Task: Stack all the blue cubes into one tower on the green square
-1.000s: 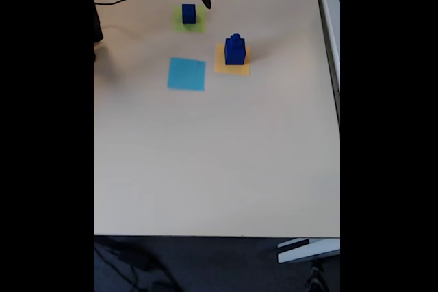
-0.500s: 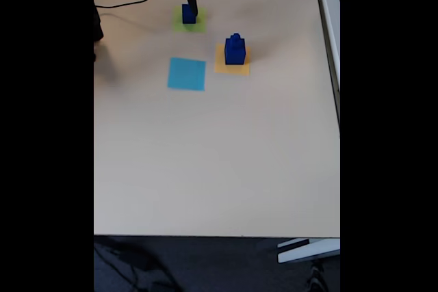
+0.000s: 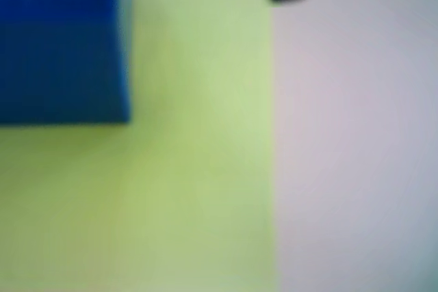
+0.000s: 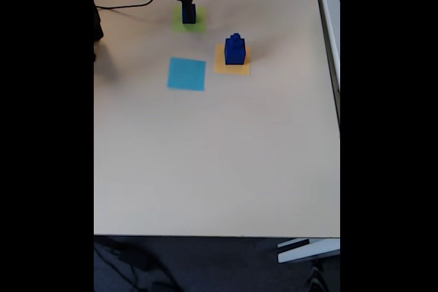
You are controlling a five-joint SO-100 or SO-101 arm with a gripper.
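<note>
Only fixed view shows tower w/ tool apart.

Blue cubes, split in two lots.
One cube on green square, directly under gripper; stepped tower apart, to gripper's lower right.

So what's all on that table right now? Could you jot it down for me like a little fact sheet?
table: pale beige top
green square: far side of the fixed view, close-up in the wrist view
single blue cube: standing on the green square, also
gripper: down at that cube; open
stack of blue cubes: stepped pile, largest at the bottom
orange-yellow square: under that stack
light-blue square: bare, left of the orange-yellow one
cable: black, trailing left from the arm
</note>
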